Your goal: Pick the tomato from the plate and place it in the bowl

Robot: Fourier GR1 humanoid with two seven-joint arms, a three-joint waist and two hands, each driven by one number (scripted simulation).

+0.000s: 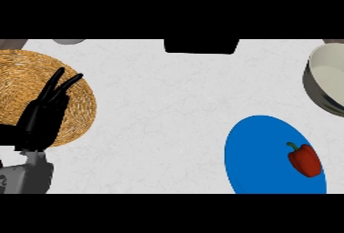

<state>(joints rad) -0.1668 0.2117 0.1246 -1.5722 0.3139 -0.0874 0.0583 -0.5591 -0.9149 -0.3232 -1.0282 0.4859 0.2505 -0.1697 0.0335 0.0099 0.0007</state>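
I see my left hand [42,119] resting at the left over a woven mat [27,73], fingers straight, holding nothing. A red pepper [304,160], not a tomato, lies on the blue plate [259,154], the bowl [329,75] near; no right hand visible.

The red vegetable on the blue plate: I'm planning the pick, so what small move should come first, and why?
Probably bring the right hand into view above the red vegetable, which looks like a pepper. It lies untouched on the blue plate, with the bowl beyond it at the right edge. Only the left hand shows, open over the woven mat, far across the counter.
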